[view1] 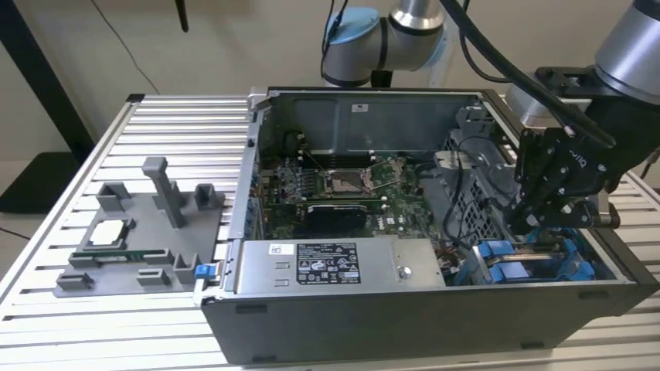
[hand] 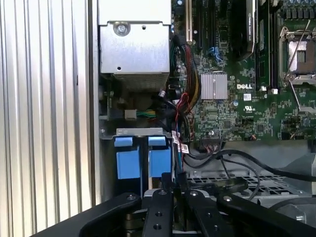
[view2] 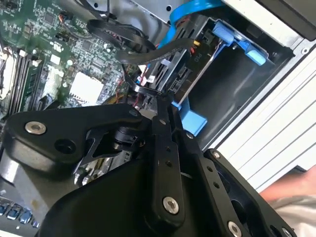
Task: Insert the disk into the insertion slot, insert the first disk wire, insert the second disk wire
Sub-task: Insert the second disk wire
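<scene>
My gripper (view1: pixel 536 226) reaches down into the front corner of the open computer case, on the exterior view's right. The disk's blue carrier (view1: pixel 515 263) sits in the insertion slot (hand: pixel 109 132), a grey metal cage. Two blue carrier fronts (hand: pixel 128 163) stand side by side in the first wrist view. The fingertips (hand: pixel 167 186) are close together over the back of the cage, with a thin dark disk wire (hand: pixel 177 157) running down between them. In the second wrist view my gripper (view2: pixel 159 101) is shut among black wires (view2: pixel 123 47) next to the disk's dark rear (view2: pixel 180 74).
A silver power supply box (view1: pixel 330 267) with a black-and-white label fills the case front. The motherboard (view1: pixel 330 185) lies behind it. A blue ribbon cable (view2: pixel 190 12) loops over the cage. A grey fixture (view1: pixel 134 232) stands on the slatted table (view1: pixel 62 309) at the exterior view's left.
</scene>
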`<state>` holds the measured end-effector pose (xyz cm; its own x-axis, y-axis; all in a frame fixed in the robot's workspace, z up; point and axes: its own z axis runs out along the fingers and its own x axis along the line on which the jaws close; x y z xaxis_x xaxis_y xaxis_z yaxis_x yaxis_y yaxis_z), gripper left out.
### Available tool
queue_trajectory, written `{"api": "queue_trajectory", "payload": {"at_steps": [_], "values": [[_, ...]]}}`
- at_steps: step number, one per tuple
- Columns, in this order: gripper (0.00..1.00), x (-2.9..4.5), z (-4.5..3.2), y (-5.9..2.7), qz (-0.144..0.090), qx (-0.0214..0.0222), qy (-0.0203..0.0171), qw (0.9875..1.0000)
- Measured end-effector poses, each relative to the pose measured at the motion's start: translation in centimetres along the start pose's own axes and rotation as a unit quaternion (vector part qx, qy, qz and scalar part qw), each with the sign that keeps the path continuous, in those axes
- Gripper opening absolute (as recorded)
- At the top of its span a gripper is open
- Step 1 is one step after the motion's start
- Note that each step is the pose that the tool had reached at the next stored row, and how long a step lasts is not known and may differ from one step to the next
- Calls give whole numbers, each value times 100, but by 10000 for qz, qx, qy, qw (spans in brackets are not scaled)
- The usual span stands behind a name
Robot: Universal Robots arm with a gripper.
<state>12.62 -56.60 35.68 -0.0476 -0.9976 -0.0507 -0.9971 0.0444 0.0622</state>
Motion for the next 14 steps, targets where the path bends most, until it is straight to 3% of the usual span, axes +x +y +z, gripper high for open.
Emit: {"api": "queue_trajectory", "payload": {"at_steps": [14], "values": [[0,9,52,-80,-79,101,-2,9999]]}}
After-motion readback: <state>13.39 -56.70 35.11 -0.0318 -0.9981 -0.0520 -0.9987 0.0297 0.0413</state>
